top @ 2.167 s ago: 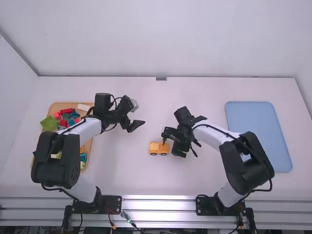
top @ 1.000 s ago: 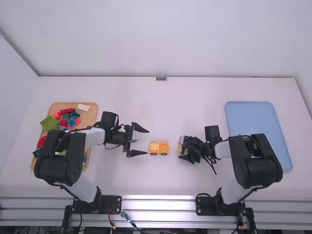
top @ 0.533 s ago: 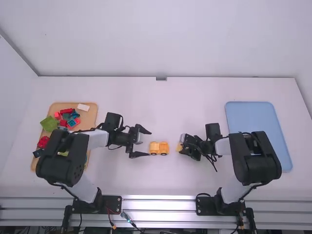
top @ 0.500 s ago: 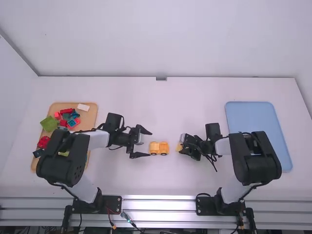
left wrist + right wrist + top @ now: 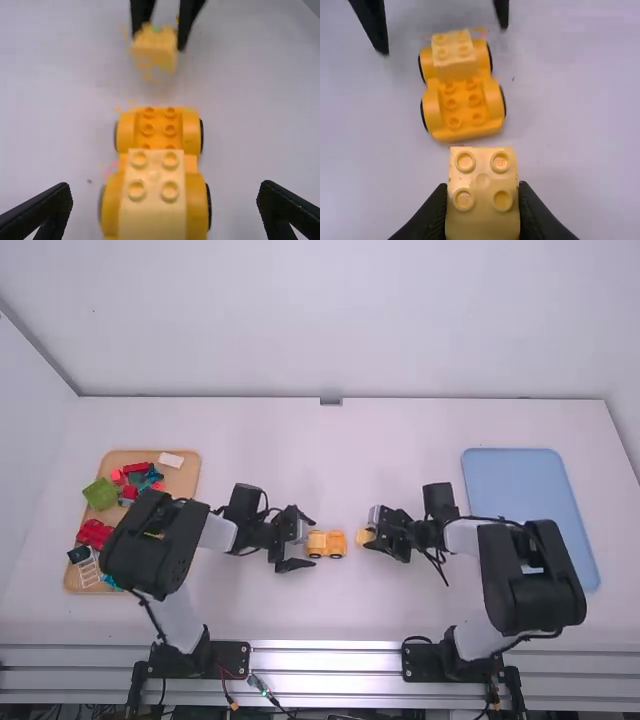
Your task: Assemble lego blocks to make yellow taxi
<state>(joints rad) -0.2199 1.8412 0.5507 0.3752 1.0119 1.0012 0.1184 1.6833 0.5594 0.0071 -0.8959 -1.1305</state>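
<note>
In the high view my left gripper (image 5: 312, 544) is open around the left end of the orange wheeled base (image 5: 336, 544). My right gripper (image 5: 368, 536) holds a pale yellow block just right of the base, apart from it. In the left wrist view my left gripper (image 5: 165, 205) has its fingers wide on both sides of the base (image 5: 159, 127), which bears a pale yellow block (image 5: 152, 215) on one end. The right wrist view has my right gripper (image 5: 482, 192) shut on the other pale yellow block (image 5: 482, 220), with studs facing the camera.
A wooden tray (image 5: 188, 480) with red, green, teal and white pieces lies at the left, partly under the left arm. On the right a blue tray (image 5: 530, 510) lies beyond the right arm.
The left gripper has moved right, from beside the base to around its left end. The right gripper drew back rightward from the base earlier, then stayed almost in place with its block.
</note>
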